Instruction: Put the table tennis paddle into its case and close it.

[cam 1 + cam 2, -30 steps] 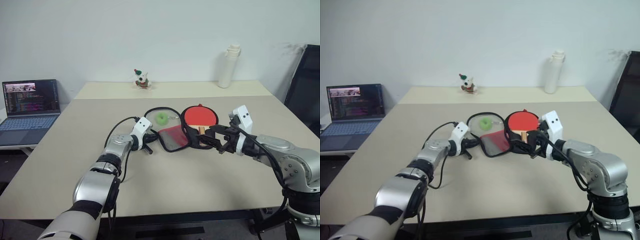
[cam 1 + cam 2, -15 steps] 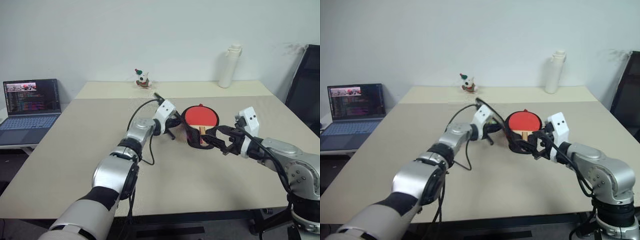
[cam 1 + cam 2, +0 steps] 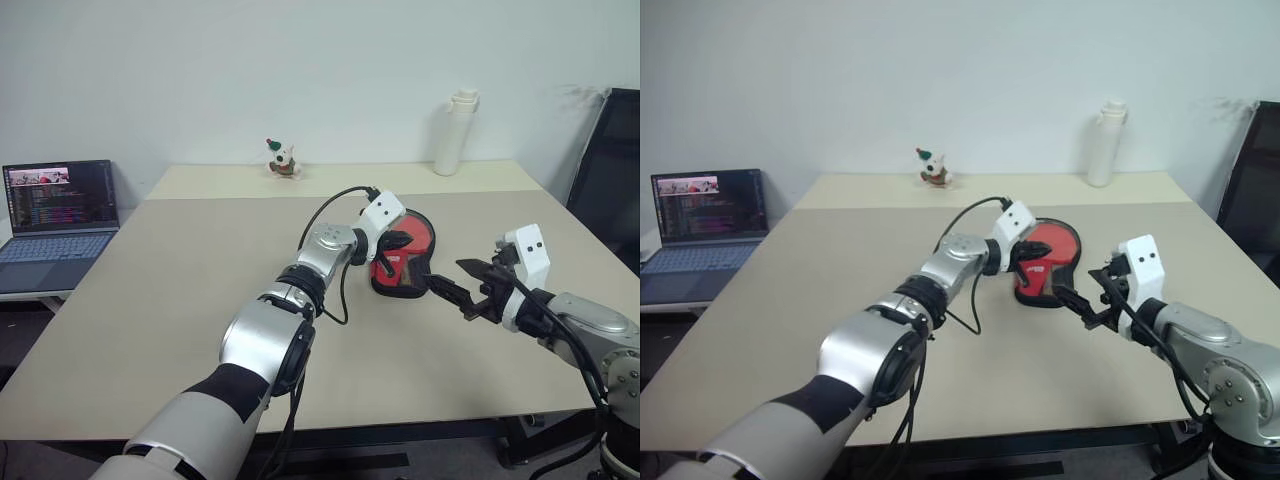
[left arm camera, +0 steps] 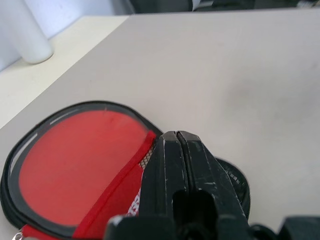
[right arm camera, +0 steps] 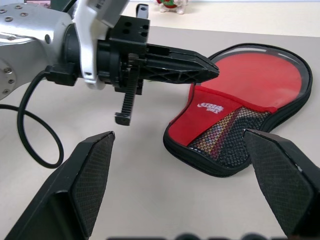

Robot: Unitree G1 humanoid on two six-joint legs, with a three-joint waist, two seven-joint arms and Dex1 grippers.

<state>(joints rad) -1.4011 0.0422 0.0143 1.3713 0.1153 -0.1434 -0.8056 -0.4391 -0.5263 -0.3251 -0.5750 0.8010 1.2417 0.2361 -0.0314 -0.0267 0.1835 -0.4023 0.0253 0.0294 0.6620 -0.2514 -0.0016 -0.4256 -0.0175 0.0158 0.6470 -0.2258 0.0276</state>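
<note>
Case lies flat on the table, folded shut over the paddle, with the left gripper pressed closed and empty just above it, and the right gripper wide open, empty, near its handle end.

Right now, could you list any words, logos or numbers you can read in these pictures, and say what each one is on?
White logo on the red case: lettering too small to read.
Laptop screen: lines of text, too small to read.
Nothing readable on the white bottle.
</note>
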